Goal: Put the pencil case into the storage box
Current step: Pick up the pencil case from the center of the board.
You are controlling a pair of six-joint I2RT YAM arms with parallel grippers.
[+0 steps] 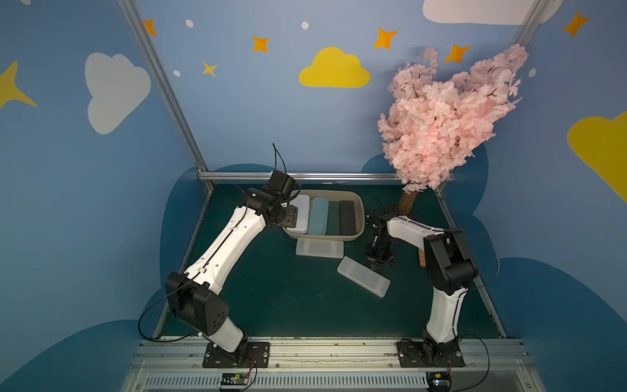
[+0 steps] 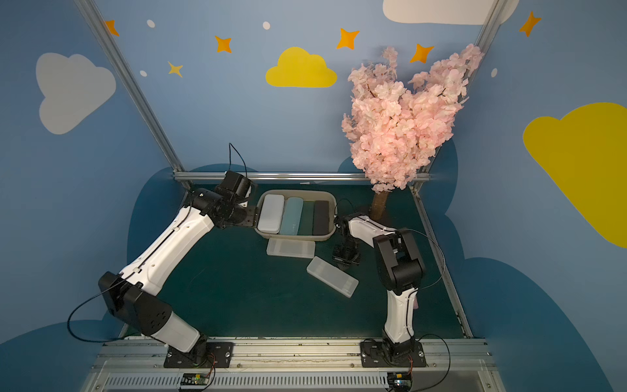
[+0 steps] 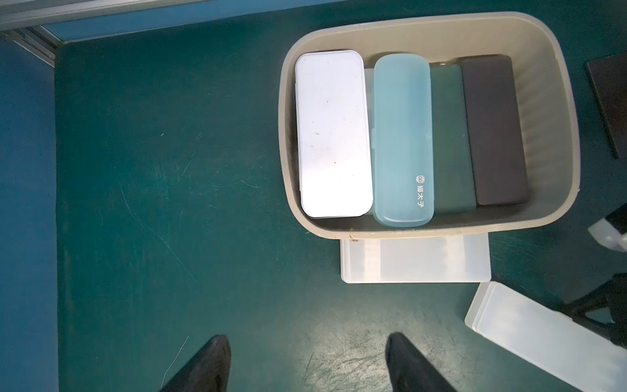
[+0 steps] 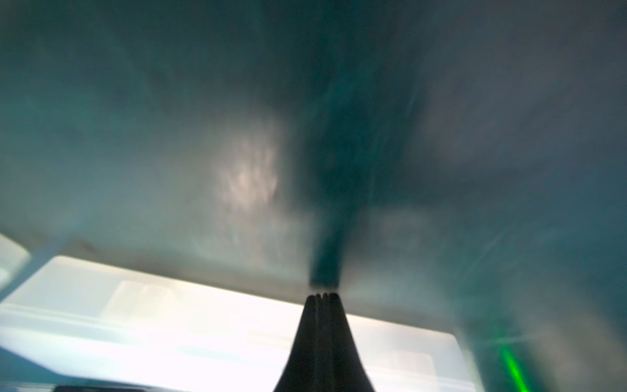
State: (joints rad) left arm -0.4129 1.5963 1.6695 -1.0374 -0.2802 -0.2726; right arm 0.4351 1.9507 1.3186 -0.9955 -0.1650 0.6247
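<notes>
Left wrist view shows me the left end effector [image 3: 307,336] open and empty over the counter [image 3: 169,203], at the left of the storage box [image 3: 553,112]. White [image 3: 332,135], blue [image 3: 402,135], green [image 3: 448,142] and black [image 3: 493,132] pencil cases fill it. One clear pencil case [image 1: 319,248] lies against its near wall. The tilted clear pencil case [image 1: 363,276] lies further right, with the closed right end effector [image 4: 322,296] just beside it.

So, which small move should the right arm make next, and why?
Probably open the right gripper and lower it onto the tilted translucent pencil case. Its jaws look shut over that case's edge, and the case lies on the mat outside the storage box, nearest this arm.
</notes>
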